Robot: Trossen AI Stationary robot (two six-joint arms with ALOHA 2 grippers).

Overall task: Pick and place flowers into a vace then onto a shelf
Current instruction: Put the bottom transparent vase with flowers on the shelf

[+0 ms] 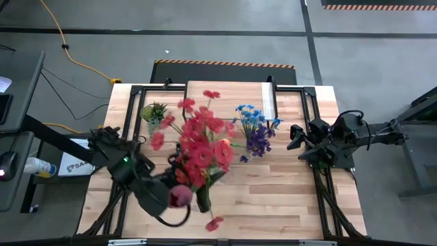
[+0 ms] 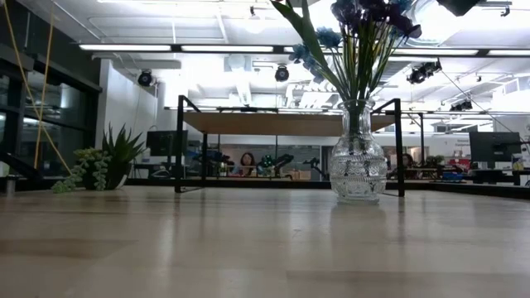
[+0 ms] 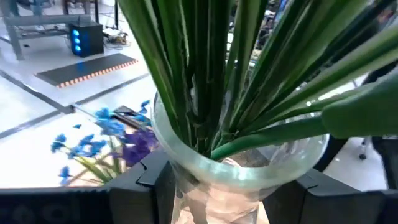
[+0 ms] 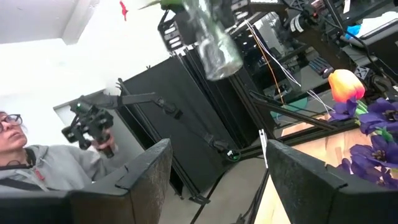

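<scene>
Two vases: your left gripper [image 3: 217, 186] clamps the glass vase [image 3: 239, 171] of red flowers [image 1: 201, 143] between its jaws, raised over the table's near-left. Your right gripper [image 1: 295, 137], jaws apart and empty, waits right of the blue-and-purple bouquet [image 1: 254, 130].

Only one bit of print could be made out: the letters "SA" on a white label [image 1: 74, 164] lying at the table's [image 1: 273, 198] left edge in the high view, the remaining letters hidden by the left arm.
</scene>
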